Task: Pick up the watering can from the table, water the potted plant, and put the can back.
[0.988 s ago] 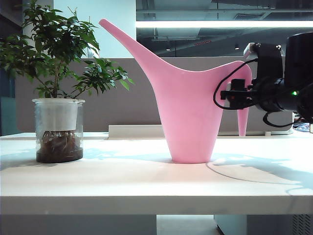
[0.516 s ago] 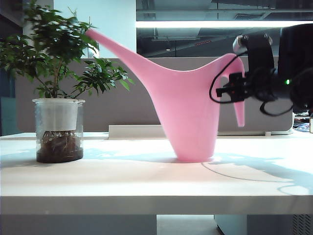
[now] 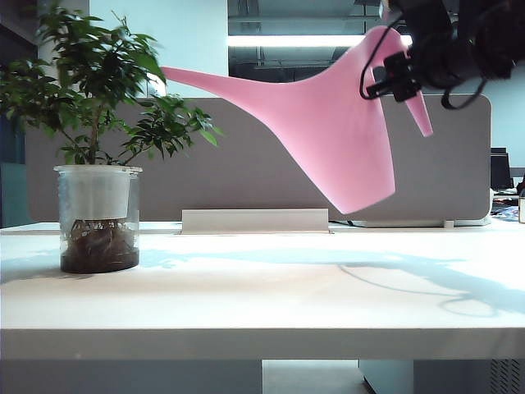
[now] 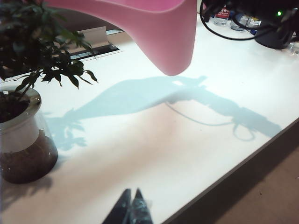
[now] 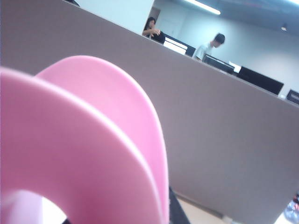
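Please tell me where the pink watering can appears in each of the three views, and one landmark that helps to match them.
Exterior view: watering can upper centre-right, lifted off the table, spout toward the potted plant.
Left wrist view: watering can along the top edge.
Right wrist view: watering can fills the lower left, very close.
Shared landmark: grey partition.

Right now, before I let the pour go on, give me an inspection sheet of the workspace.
Surface: white table, bare apart from the pot and shadows.
Job's things: pink watering can lifted clear of the table, tilted, spout reaching toward the potted plant, which stands upright at the left.
Clutter: bottles at the far edge in the left wrist view.
Grippers: right gripper shut on the can's handle, up high; left gripper shut, also high over the near table edge, holding nothing.
Cables: black cable looping off the right wrist.
Surroundings: grey partition; two people behind it.
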